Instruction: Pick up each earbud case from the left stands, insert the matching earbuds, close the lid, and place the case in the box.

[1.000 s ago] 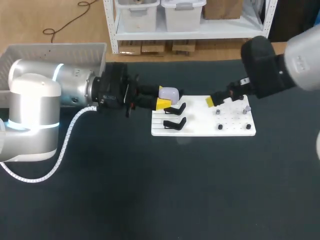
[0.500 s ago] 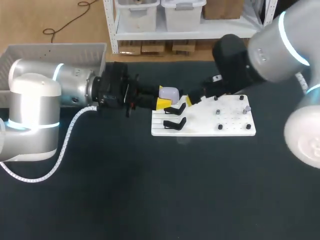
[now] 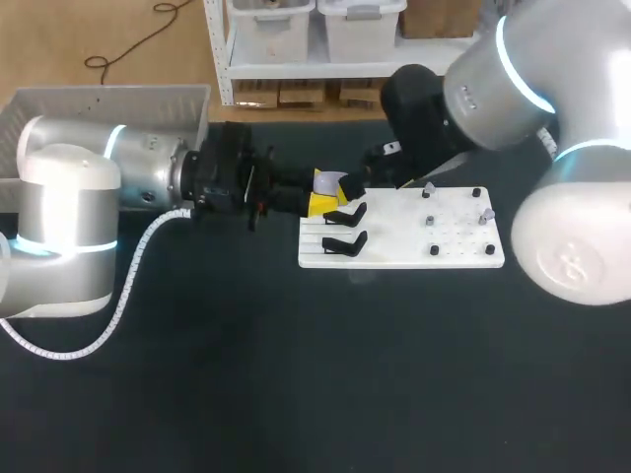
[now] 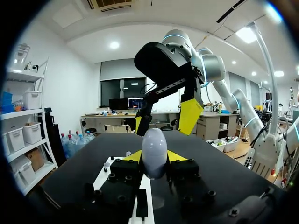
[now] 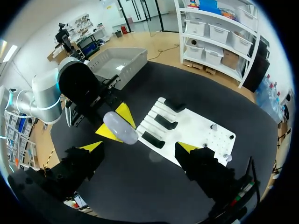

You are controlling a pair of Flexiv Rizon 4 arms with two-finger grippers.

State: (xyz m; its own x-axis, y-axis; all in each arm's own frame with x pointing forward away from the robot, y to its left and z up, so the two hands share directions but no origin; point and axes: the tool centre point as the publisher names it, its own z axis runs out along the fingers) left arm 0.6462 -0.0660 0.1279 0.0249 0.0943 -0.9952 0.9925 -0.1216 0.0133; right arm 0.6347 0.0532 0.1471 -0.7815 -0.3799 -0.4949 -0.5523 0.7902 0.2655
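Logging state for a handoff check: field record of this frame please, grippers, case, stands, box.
left gripper: shut on earbud case, off the white board's stand end
right gripper: open, above the case
black stands: three, all empty
grey box: far left, apart from the board

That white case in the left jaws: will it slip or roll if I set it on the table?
Likely slippery: the case looks smooth and glossy, and the left jaws pinch it only at its sides. Its rounded, egg-like shape suggests it would roll or tip if set down loose.
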